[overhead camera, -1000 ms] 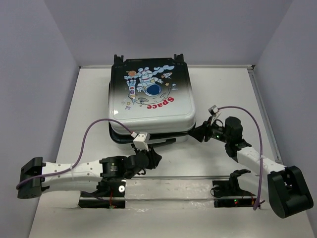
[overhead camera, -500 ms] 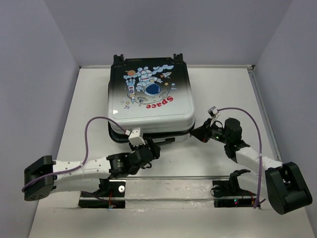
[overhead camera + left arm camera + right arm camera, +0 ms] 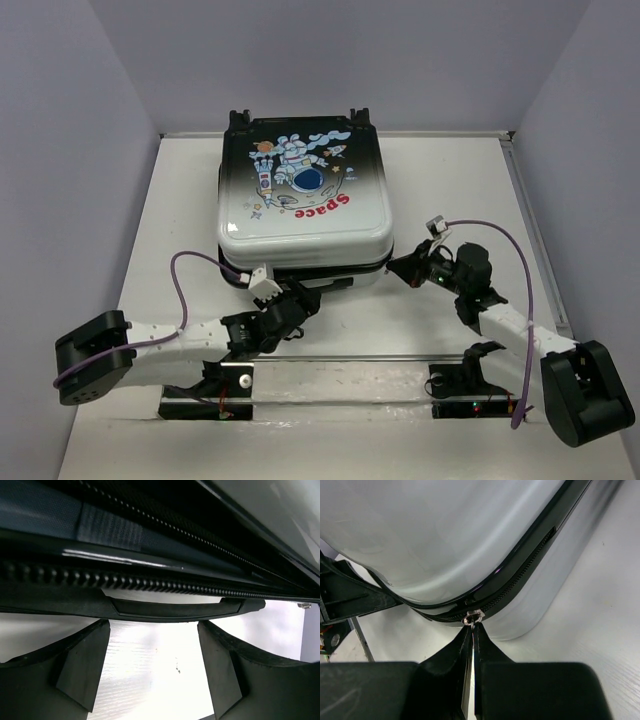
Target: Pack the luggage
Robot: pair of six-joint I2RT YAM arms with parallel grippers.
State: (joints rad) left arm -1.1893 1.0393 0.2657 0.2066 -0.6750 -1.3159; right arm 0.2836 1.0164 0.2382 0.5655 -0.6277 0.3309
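- Since a second earlier, the left gripper (image 3: pixel 300 298) had been spread from nearly closed to wide, and its arm had been drawn lower toward the luggage. The right gripper (image 3: pixel 472 630) had been closed down over the same span.
- Nothing was held between the left fingers; they were stood just before the carry handle (image 3: pixel 175 607), one to each side, apart from it.
- The right jaws were pressed fully together, and the zipper pull (image 3: pixel 472 616) appeared to be pinched at their very tips.
- The luggage (image 3: pixel 305 200) was laid flat on the table (image 3: pixel 180 200), astronaut side up, with its lid lowered onto the base and a dark seam left along the near edge.
- The pull could be lost, since only the fingertips were on it.
- The slider could be jammed at the rounded corner if it were drawn off the line of the track.
- With the left side released, the shell could be dragged or turned by the zip force, and lining seen in the gap could be caught in the teeth.
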